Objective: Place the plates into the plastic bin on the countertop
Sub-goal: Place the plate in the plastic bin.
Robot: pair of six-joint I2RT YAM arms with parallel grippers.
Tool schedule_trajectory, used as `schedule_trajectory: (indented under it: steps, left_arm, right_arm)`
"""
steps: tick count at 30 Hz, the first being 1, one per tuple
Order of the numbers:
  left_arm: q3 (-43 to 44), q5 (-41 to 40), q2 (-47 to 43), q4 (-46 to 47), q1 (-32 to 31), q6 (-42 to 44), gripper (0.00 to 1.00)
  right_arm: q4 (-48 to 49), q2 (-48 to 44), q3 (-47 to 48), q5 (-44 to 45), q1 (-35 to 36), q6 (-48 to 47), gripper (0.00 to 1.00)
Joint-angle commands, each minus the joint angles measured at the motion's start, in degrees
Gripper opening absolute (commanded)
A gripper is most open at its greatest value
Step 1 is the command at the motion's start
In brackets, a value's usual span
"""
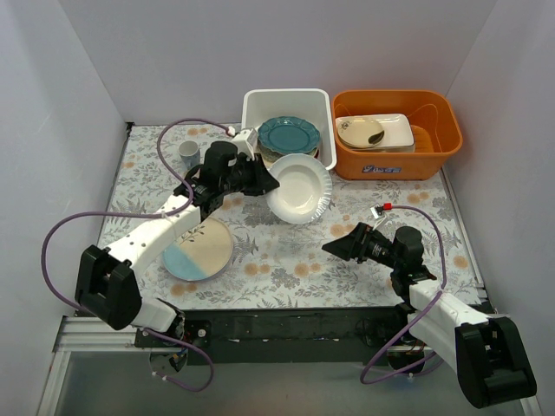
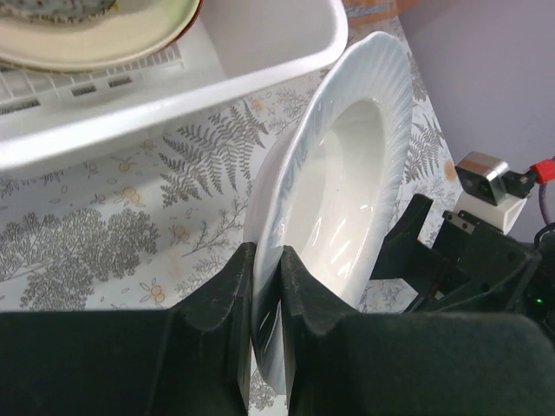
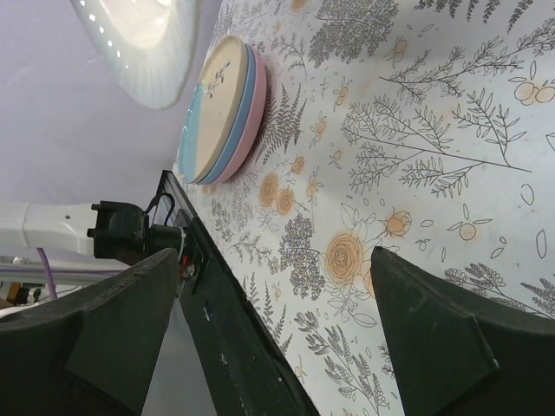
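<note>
My left gripper is shut on the rim of a white plate, holding it tilted on edge above the countertop, just in front of the white plastic bin. The white plate fills the left wrist view beside the bin's wall. Inside the bin a teal plate lies on top of others. A stack of plates, cream-and-light-blue over blue and pink, lies at the front left; the stack also shows in the right wrist view. My right gripper is open and empty, low over the countertop.
An orange tub at the back right holds a rectangular white dish with a beige bowl. A small mug stands left of the bin. White walls enclose the table on three sides. The table's dark front edge lies closer to my bases than my right gripper.
</note>
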Motion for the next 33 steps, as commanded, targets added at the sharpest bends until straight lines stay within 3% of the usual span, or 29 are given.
schedule_trajectory:
  steps: [1,33]
  left_arm:
    - [7.6,1.2,1.4,4.0,0.0,-0.1,0.00]
    - [40.2,1.4,24.6,-1.6,3.6,-2.6,0.00]
  right_arm:
    - [1.4,-0.2,0.1,-0.8,-0.5,-1.4,0.98]
    - [-1.6,-2.7,0.9,-1.9,-1.3,-1.9,0.98]
